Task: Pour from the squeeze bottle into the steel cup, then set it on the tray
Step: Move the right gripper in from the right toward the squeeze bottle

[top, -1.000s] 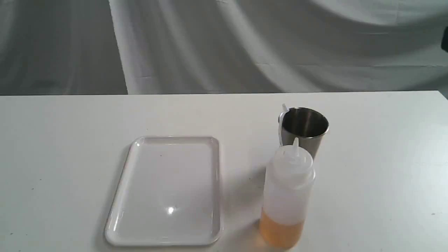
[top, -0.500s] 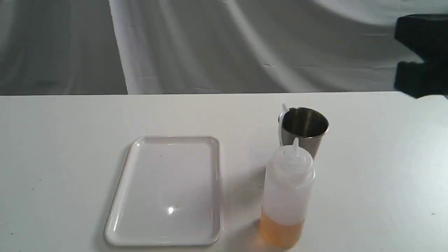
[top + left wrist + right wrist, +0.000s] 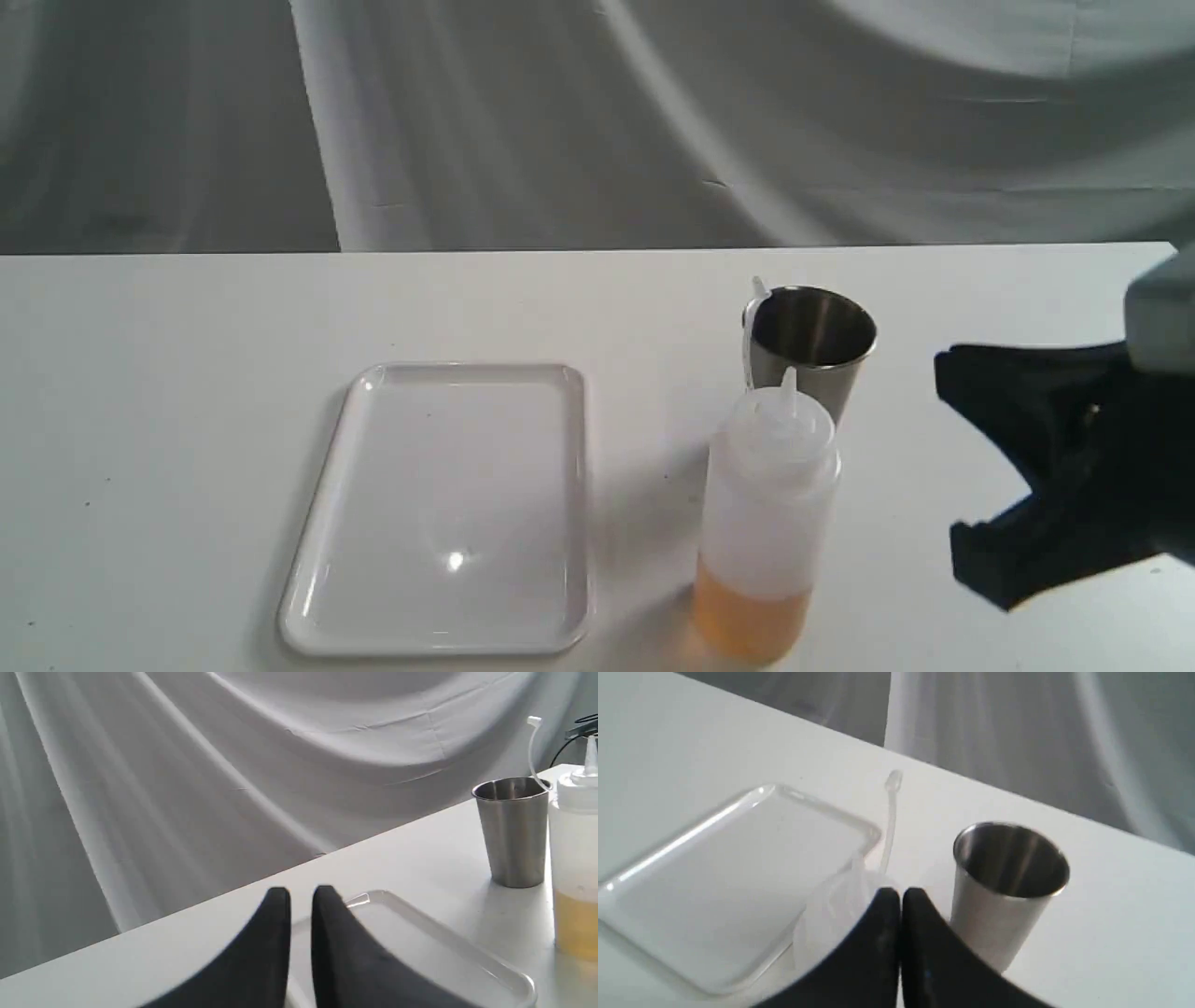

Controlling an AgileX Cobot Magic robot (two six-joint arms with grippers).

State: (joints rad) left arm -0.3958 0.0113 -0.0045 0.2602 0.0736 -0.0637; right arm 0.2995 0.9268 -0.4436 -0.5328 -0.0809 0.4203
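The squeeze bottle stands upright on the table with amber liquid in its lower part and its cap strap sticking up. Just behind it stands the steel cup, upright. The white tray lies bare to the left of both. My right gripper hangs to the right of the bottle at about its height, apart from it. In the right wrist view its fingers meet, shut on nothing, with the blurred bottle and the cup beyond. My left gripper hovers near the tray, nearly shut, holding nothing.
A white table carries everything, and its far edge runs in front of a grey draped cloth. The right wrist view shows the bottle's cap strap sticking up between tray and cup.
My right gripper came into the exterior view at the upper right and dropped to bottle height on the right. Bottle, cup and tray have not moved.
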